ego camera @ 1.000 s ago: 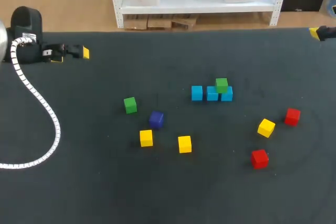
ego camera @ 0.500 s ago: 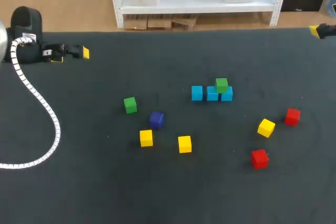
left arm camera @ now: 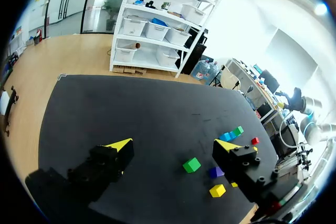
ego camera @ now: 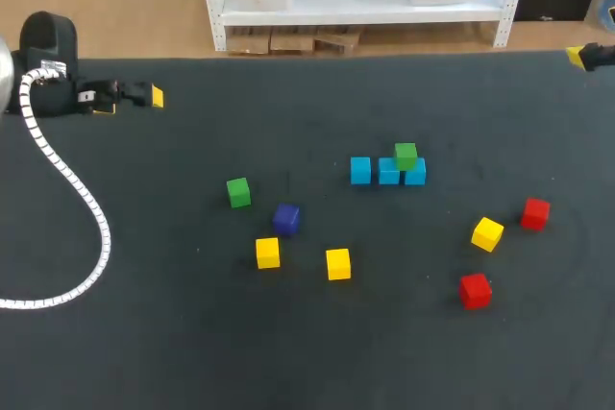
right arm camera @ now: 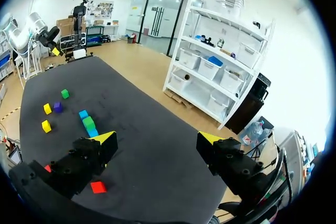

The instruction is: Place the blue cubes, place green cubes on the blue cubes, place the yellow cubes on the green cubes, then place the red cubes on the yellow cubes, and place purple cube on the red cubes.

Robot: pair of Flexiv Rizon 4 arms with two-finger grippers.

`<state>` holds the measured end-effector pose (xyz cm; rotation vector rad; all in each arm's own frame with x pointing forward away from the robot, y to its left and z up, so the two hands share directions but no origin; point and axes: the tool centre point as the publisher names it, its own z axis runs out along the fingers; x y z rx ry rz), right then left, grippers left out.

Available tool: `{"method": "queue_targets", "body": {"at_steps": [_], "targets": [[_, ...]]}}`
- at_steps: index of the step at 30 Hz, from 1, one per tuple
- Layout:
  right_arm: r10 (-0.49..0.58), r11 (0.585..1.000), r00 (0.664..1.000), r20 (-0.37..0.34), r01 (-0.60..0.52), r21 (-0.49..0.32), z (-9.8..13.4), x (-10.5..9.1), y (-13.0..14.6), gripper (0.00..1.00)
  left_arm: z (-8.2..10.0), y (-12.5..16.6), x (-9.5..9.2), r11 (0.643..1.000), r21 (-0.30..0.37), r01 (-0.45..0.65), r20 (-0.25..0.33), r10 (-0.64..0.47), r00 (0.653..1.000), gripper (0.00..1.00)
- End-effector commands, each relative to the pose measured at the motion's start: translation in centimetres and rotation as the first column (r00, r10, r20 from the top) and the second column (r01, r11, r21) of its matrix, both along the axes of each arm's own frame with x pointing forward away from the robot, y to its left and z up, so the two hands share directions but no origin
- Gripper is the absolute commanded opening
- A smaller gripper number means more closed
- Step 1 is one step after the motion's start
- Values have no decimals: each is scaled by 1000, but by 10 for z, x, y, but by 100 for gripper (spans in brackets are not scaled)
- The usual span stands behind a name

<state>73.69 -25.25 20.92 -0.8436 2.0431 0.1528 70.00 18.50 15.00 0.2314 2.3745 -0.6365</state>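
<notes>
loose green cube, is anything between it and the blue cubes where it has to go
Nothing visible stands between the loose green cube and the blue cubes; the purple cube sits just off that line, nearer the robot.

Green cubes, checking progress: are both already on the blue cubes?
No: one green cube sits on the blue cubes, the second green cube lies apart on the table.

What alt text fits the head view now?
Three blue cubes sit in a row on the black table, one green cube stacked on the right two. Loose around them: another green cube, a purple cube, three yellow cubes, two red cubes. Left gripper and right gripper hang near far corners.
</notes>
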Motion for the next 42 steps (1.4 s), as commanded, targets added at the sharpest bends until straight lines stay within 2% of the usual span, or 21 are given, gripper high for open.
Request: {"method": "queue_targets", "body": {"at_steps": [1,7,9,11,19,22,23,26,28,30,33,35,38,40,42], "targets": [[9,1000,1000,-3,-9,6,-1,3,-2,100,0,0,0,1000,0,0,0,0,1000,100],[9,1000,1000,-3,-9,6,-1,3,-2,100,0,0,0,1000,0,0,0,0,1000,100],[9,1000,1000,-3,-9,6,-1,3,-2,100,9,-1,-3,999,-35,24,-20,-25,999,100],[9,1000,1000,-3,-9,6,-1,3,-2,100,14,-3,-4,1000,22,19,4,-19,1000,100],[9,1000,1000,-3,-9,6,-1,3,-2,100,15,2,-1,999,25,-32,4,32,999,100],[9,1000,1000,-3,-9,6,-1,3,-2,100,24,4,-3,997,75,-21,39,18,999,100],[9,1000,1000,-3,-9,6,-1,3,-2,100,28,5,-4,996,92,-7,35,4,999,100],[9,1000,1000,-3,-9,6,-1,3,-2,100,38,1,-8,978,200,59,33,-67,997,100],[9,1000,1000,-3,-9,6,-1,3,-2,100,43,-5,-11,949,291,123,-3,-128,992,100],[9,1000,1000,-3,-9,6,-1,3,-2,100,45,-12,-15,928,331,168,-28,-169,985,100],[9,1000,1000,-3,-9,6,-1,3,-2,100,45,-24,-22,869,412,276,-74,-270,960,100],[9,1000,1000,-3,-9,6,-1,3,-2,100,41,-34,-27,813,467,347,-110,-336,935,100],[9,1000,1000,-3,-9,6,-1,3,-2,100,33,-49,-32,741,505,443,-188,-407,894,100],[9,1000,1000,-3,-9,6,-1,3,-2,100,28,-60,-36,674,550,493,-229,-446,865,100],[9,1000,1000,-3,-9,6,-1,3,-2,100,24,-68,-37,641,556,529,-266,-466,844,100]]}}
